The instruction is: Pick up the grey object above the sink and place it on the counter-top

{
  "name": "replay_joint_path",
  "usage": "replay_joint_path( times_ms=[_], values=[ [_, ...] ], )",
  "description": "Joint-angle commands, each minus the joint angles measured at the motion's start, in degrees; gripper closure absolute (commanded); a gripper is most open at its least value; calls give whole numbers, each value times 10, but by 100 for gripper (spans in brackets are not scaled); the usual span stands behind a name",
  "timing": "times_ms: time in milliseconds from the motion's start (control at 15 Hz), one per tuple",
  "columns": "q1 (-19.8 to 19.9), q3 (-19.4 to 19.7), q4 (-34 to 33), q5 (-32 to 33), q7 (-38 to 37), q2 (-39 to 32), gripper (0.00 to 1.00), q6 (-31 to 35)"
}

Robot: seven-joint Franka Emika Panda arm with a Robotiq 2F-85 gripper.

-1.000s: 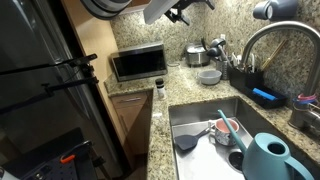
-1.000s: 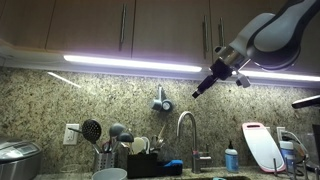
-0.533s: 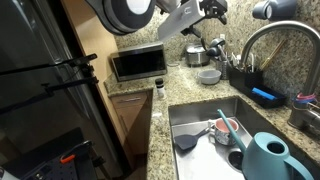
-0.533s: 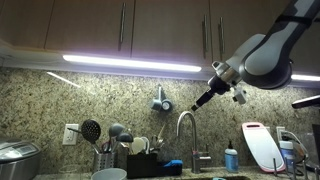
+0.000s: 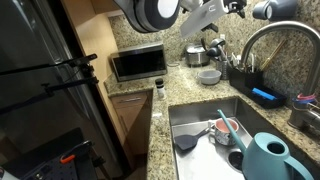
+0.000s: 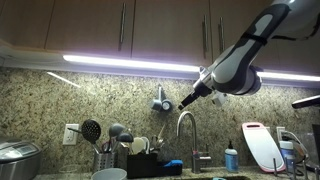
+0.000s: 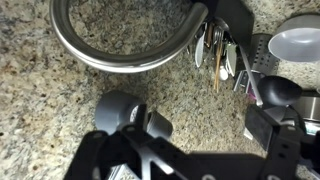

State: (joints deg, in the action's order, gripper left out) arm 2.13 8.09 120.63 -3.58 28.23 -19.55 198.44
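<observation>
The grey object (image 6: 161,101) is a small dark-grey rounded lump on the granite wall above the sink; it also shows in an exterior view (image 5: 272,10) and in the wrist view (image 7: 121,110). My gripper (image 6: 187,99) is open and empty, just beside the object at the same height, apart from it. In the wrist view the fingers (image 7: 190,150) spread wide with the grey object just beyond them. The steel sink (image 5: 195,118) with its curved chrome faucet (image 5: 262,38) lies below. The speckled counter-top (image 5: 183,84) runs around it.
A microwave (image 5: 138,63), a rice cooker (image 5: 195,54) and a pale bowl (image 5: 209,76) stand on the counter. A utensil holder (image 5: 240,70) sits by the faucet. A teal watering can (image 5: 270,158) and a dark spatula (image 5: 186,143) are in the sink. Cabinets hang above.
My arm has swung toward the wall and the gripper has moved closer to the grey object. Nothing has been taken hold of.
</observation>
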Motion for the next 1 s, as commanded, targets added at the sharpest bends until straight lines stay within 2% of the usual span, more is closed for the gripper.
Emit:
replay_joint_path(
  times_ms=[0, 400, 933],
  values=[
    [-57, 54, -83, -39, 16, -63, 0, 0],
    [-127, 131, -185, -76, -5, -149, 0, 0],
    [-133, 150, -274, -121, -55, -179, 0, -1]
  ],
)
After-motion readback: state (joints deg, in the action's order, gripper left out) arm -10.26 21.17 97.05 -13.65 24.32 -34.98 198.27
